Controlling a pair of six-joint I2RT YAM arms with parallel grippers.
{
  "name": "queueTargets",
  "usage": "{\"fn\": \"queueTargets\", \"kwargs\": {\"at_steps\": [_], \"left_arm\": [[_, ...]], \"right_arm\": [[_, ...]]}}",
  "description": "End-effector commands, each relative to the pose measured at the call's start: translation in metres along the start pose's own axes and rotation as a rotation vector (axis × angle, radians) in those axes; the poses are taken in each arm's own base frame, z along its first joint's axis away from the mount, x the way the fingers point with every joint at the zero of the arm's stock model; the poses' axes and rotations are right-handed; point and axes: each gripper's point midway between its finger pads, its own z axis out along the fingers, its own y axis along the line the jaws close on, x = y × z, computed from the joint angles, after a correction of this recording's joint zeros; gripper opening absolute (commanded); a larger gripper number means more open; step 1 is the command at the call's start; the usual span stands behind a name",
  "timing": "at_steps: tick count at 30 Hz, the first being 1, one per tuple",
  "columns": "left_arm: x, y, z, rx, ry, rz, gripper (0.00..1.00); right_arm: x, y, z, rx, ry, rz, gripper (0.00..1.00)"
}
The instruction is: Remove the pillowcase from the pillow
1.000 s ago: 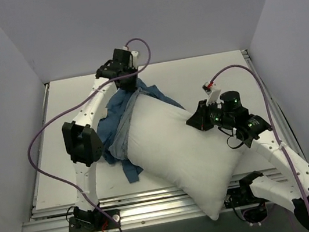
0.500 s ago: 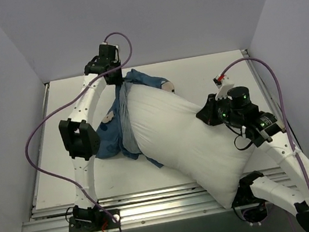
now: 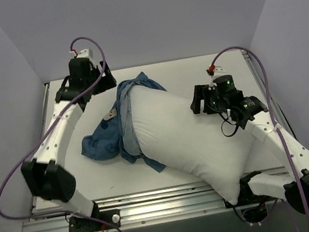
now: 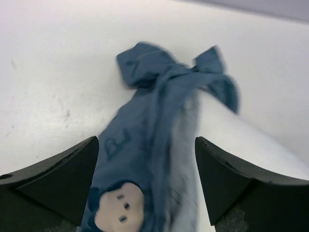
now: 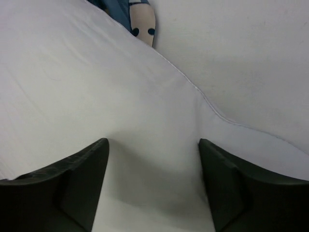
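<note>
The white pillow (image 3: 186, 128) lies diagonally across the table, its near corner hanging over the front edge. The blue pillowcase (image 3: 108, 138) is bunched on the table against the pillow's left end, with a strip still lapping over that end. My left gripper (image 3: 97, 81) hangs open above the far left of the table; in the left wrist view the pillowcase (image 4: 145, 145) shows below, between its spread fingers (image 4: 58, 179), untouched. Over the pillow's right edge, my right gripper (image 3: 198, 100) is open, and the pillow (image 5: 120, 96) lies just under its fingers (image 5: 231, 183).
Grey walls close in the white table (image 3: 194, 68) on the left, back and right. A metal rail (image 3: 157, 209) runs along the front edge between the arm bases. A mouse face on the pillowcase (image 5: 143, 24) peeks past the pillow's far end.
Both grippers opened. The left let go of the pillowcase and drew back to the far left; the cloth dropped onto the table. The right released the pillow, which settled flat.
</note>
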Motion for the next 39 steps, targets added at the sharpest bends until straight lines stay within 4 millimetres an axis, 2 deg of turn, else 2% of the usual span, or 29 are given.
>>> {"fn": "queueTargets", "kwargs": {"at_steps": [1, 2, 3, 4, 5, 6, 7, 8, 10, 11, 13, 14, 19, 23, 28, 30, 32, 33, 36, 37, 39], "left_arm": [[-0.028, -0.048, -0.073, 0.151, -0.207, -0.013, 0.89], [-0.019, -0.047, -0.081, 0.140, -0.211, -0.009, 0.89], [-0.013, -0.057, -0.105, 0.176, -0.239, 0.002, 0.89], [0.002, -0.057, -0.108, 0.174, -0.224, 0.015, 0.89], [0.034, -0.047, -0.101, 0.145, -0.171, 0.034, 0.89], [0.046, -0.048, -0.113, 0.162, -0.164, 0.040, 0.89], [0.061, -0.044, -0.112, 0.158, -0.135, 0.043, 0.89], [0.089, -0.035, -0.106, 0.143, -0.077, 0.054, 0.89], [0.113, -0.035, -0.112, 0.162, -0.045, 0.068, 0.87], [0.133, -0.029, -0.110, 0.163, -0.012, 0.077, 0.86], [0.150, -0.028, -0.110, 0.172, 0.029, 0.093, 0.85], [0.156, -0.026, -0.109, 0.170, 0.045, 0.099, 0.85], [0.182, -0.033, -0.106, 0.225, 0.103, 0.088, 0.84], [0.188, -0.034, -0.102, 0.234, 0.099, 0.065, 0.84], [0.177, -0.051, -0.110, 0.326, 0.038, 0.034, 0.84], [0.176, -0.053, -0.111, 0.346, 0.020, 0.030, 0.86], [0.178, -0.054, -0.110, 0.351, 0.029, 0.033, 0.87], [0.179, -0.055, -0.109, 0.356, 0.033, 0.036, 0.87], [0.183, -0.054, -0.104, 0.349, 0.035, 0.039, 0.88], [0.182, -0.051, -0.101, 0.331, 0.029, 0.041, 0.88], [0.186, -0.049, -0.093, 0.306, 0.045, 0.050, 0.88]], "right_arm": [[-0.044, 0.007, -0.008, 0.024, -0.135, -0.043, 0.74], [-0.047, 0.014, -0.010, 0.008, -0.146, -0.062, 0.78], [-0.055, 0.023, -0.014, -0.010, -0.174, -0.081, 0.80], [-0.052, 0.037, -0.016, -0.032, -0.178, -0.127, 0.85], [-0.052, 0.046, -0.017, -0.046, -0.185, -0.153, 0.87], [-0.052, 0.055, -0.017, -0.055, -0.194, -0.176, 0.88], [-0.047, 0.064, -0.017, -0.076, -0.187, -0.202, 0.90], [-0.038, 0.079, -0.017, -0.112, -0.175, -0.243, 0.91], [-0.027, 0.090, -0.013, -0.134, -0.159, -0.286, 0.94], [-0.017, 0.104, -0.014, -0.167, -0.150, -0.337, 0.95], [-0.001, 0.112, -0.008, -0.165, -0.125, -0.406, 0.98], [0.012, 0.126, -0.009, -0.195, -0.112, -0.451, 0.99], [0.054, 0.149, 0.007, -0.235, -0.039, -0.559, 1.00], [0.079, 0.139, 0.027, -0.204, 0.005, -0.576, 1.00], [0.103, 0.125, 0.050, -0.160, 0.061, -0.604, 1.00], [0.113, 0.117, 0.059, -0.134, 0.086, -0.607, 0.95], [0.116, 0.112, 0.065, -0.124, 0.091, -0.586, 0.77], [0.120, 0.107, 0.069, -0.116, 0.105, -0.578, 0.60], [0.122, 0.101, 0.074, -0.114, 0.114, -0.542, 0.27], [0.123, 0.099, 0.074, -0.109, 0.114, -0.538, 0.12], [0.122, 0.096, 0.075, -0.102, 0.114, -0.534, 0.00]]}}
